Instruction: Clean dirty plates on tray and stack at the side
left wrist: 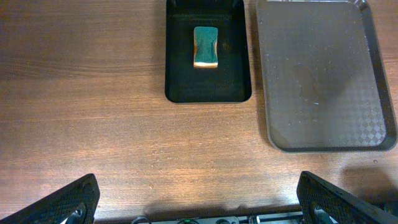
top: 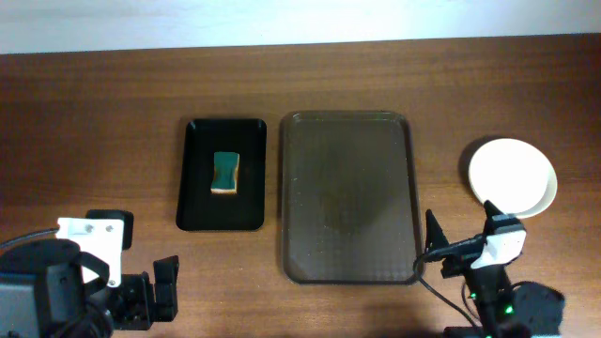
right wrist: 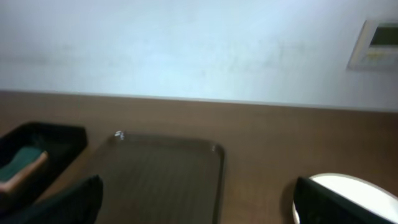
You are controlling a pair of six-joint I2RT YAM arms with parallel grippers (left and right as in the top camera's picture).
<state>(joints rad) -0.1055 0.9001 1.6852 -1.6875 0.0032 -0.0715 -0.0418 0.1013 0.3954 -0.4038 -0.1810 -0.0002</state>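
White plates [top: 512, 176] sit in a pile on the wooden table [top: 94, 122], just right of the tray [top: 347, 141]. They are round and shallow, and the top one looks clean. The tray is big and dark brown, with round corners and a raised edge. The left gripper [left wrist: 198, 196] is open wide, high over the table. The right gripper [right wrist: 196, 202] is open wide too, near the pile.

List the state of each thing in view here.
Brown tray: no plates on it.
Plates: stacked beside it on its right, top one unsmeared.
Black tray: holds the sponge.
Sponge: flat, green side up.
Left gripper: open, holding nothing.
Right gripper: open, holding nothing.
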